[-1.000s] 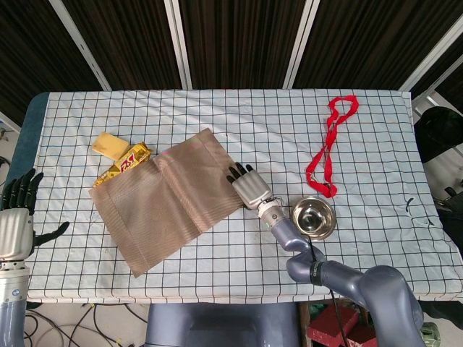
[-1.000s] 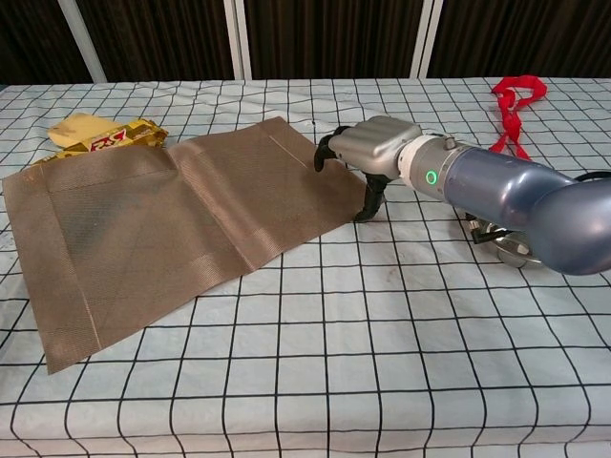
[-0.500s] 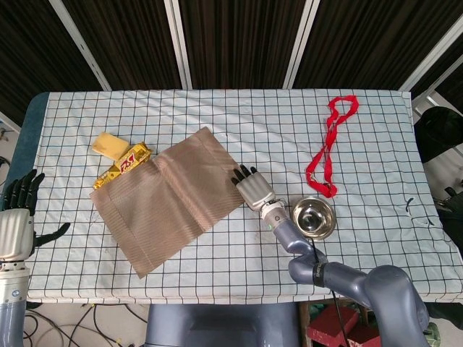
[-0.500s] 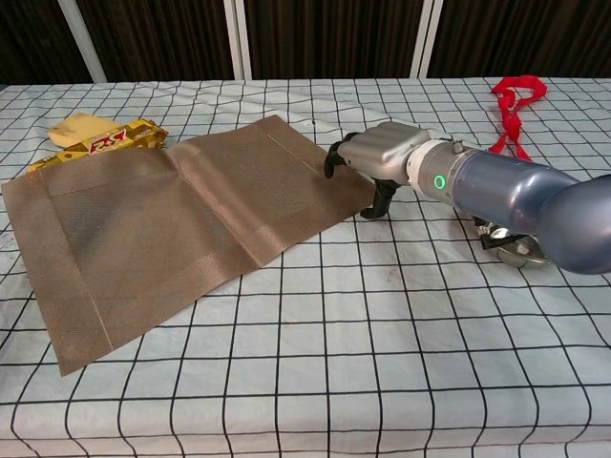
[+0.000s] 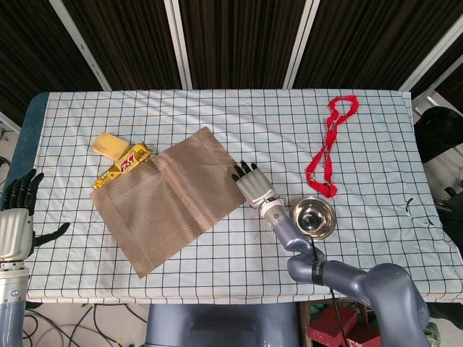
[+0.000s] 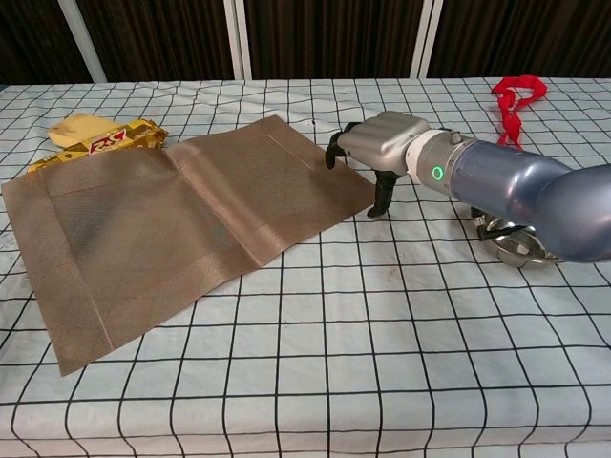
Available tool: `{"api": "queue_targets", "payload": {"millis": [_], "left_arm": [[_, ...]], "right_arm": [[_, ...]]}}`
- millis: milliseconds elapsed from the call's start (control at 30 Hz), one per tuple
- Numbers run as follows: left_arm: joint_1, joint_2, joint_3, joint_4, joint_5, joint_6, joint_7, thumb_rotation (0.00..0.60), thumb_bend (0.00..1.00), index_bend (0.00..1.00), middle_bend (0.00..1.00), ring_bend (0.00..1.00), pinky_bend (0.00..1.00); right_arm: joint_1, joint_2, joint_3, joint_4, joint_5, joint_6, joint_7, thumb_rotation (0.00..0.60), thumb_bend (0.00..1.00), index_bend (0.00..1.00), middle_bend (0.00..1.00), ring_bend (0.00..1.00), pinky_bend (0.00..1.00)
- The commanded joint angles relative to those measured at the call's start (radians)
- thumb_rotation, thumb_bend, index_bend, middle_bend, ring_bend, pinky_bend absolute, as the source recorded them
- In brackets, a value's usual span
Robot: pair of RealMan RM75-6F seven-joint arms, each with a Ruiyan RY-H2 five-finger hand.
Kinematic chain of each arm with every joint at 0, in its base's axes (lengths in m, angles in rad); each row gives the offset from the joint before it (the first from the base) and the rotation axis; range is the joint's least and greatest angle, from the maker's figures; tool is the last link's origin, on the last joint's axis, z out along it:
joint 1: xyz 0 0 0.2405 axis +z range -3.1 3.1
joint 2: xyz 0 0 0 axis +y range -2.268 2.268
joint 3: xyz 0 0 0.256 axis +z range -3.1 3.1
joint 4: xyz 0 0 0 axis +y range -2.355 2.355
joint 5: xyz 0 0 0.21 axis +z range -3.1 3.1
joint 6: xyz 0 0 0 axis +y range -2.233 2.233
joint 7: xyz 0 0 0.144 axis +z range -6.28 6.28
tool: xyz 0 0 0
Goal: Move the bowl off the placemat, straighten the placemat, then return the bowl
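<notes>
Lying askew on the checked table (image 5: 217,275), the placemat (image 5: 166,199) has its right corner just under the right hand (image 5: 251,184), whose fingers arch downward, grasping nothing. The bowl (image 5: 313,217) sits off the mat beside that wrist, a red ribbon (image 5: 327,148) beyond. A snack packet and a yellow sponge crowd the mat's far left edge; the left hand (image 5: 16,217) hangs off-table, fingers apart.

The surface (image 5: 217,267) carries one brown placemat (image 5: 166,199), one steel bowl (image 5: 312,217), one red ribbon (image 5: 329,144) toward two o'clock, and two items at ten o'clock: one yellow sponge (image 5: 108,144), one gold-and-red snack packet (image 5: 129,164).
</notes>
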Motion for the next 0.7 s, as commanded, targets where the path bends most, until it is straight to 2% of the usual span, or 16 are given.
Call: {"api": "queue_targets", "payload": {"millis": [33, 467, 700], "left_arm": [[0.0, 0.0, 0.001, 0.0, 0.002, 0.0, 0.001, 0.6, 0.02, 0.01, 0.0, 0.0, 0.0], [0.002, 0.001, 0.0, -0.001, 0.003, 0.001, -0.004, 0.6, 0.02, 0.01, 0.0, 0.0, 0.0], [0.002, 0.0, -0.002, -0.003, 0.002, 0.0, -0.008, 0.6, 0.02, 0.01, 0.0, 0.0, 0.0]], "right_arm": [[0.0, 0.012, -0.004, -0.019, 0.018, -0.003, -0.018, 0.6, 0.0, 0.22, 0.07, 0.04, 0.19], [0.011, 0.021, -0.017, -0.044, 0.048, -0.011, -0.048, 0.6, 0.0, 0.22, 0.07, 0.04, 0.19], [0.024, 0.016, -0.02, -0.022, 0.022, -0.017, -0.018, 0.6, 0.0, 0.22, 0.07, 0.05, 0.19]]}}
